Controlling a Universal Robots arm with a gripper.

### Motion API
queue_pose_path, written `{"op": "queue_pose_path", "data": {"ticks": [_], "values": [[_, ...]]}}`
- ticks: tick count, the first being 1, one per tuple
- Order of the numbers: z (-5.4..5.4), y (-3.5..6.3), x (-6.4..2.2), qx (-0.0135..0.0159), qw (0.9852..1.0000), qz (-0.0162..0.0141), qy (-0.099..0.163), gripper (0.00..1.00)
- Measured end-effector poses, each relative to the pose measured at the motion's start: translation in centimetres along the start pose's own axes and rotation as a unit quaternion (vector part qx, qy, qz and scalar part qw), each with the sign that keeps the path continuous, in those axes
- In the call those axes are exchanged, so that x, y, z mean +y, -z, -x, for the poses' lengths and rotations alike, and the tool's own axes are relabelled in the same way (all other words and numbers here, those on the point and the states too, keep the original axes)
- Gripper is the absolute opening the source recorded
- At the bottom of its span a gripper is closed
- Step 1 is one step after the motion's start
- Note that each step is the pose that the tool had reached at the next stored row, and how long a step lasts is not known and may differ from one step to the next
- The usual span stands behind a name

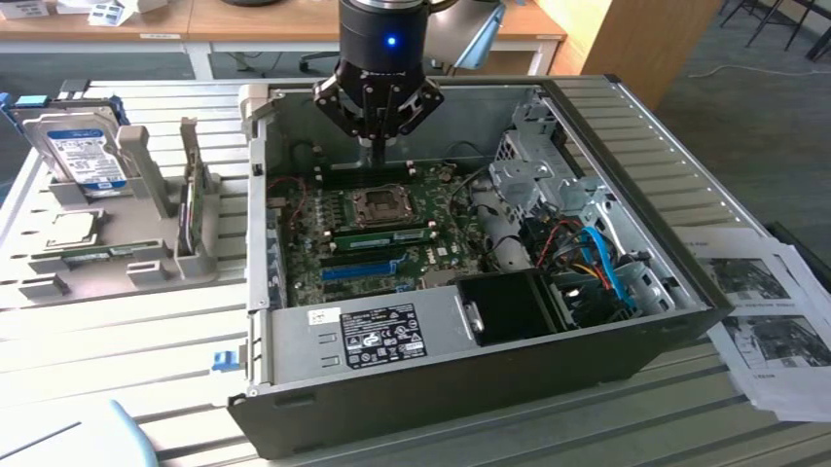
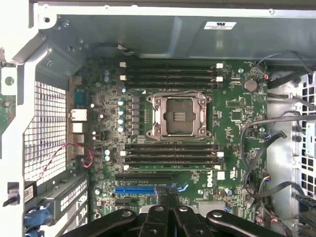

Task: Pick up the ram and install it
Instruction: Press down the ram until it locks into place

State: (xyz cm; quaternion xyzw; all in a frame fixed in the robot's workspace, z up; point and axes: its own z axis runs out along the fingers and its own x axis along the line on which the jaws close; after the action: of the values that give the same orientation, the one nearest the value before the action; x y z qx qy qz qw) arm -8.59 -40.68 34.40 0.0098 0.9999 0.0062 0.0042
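A pale slatted table [image 1: 143,321] carries an open computer case [image 1: 454,350] at its centre. At nine o'clock of the case stands a grey holder tray [image 1: 91,258] (a hard drive [image 1: 81,148] sits upright in it), and at four o'clock lie printed paper sheets [image 1: 766,311]. A small blue clip [image 1: 226,361] rests just beside the case at about eight o'clock.

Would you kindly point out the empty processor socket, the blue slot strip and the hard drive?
Processor socket [image 2: 178,116], wrist view, its open middle.
Blue slot strip [image 2: 134,189], wrist view, along its length.
Hard drive [image 1: 78,146], exterior view, its labelled face.
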Motion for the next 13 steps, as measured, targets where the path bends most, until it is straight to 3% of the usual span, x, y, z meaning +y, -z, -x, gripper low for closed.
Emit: {"op": "queue_pose_path", "data": {"ticks": [6, 13], "values": [[0.1, -0.01, 0.00, 0.0000, 1.0000, 0.0001, 0.000, 0.09], [1.1, -0.02, 0.02, 0.0000, 1.0000, 0.0001, 0.000, 0.09]]}}
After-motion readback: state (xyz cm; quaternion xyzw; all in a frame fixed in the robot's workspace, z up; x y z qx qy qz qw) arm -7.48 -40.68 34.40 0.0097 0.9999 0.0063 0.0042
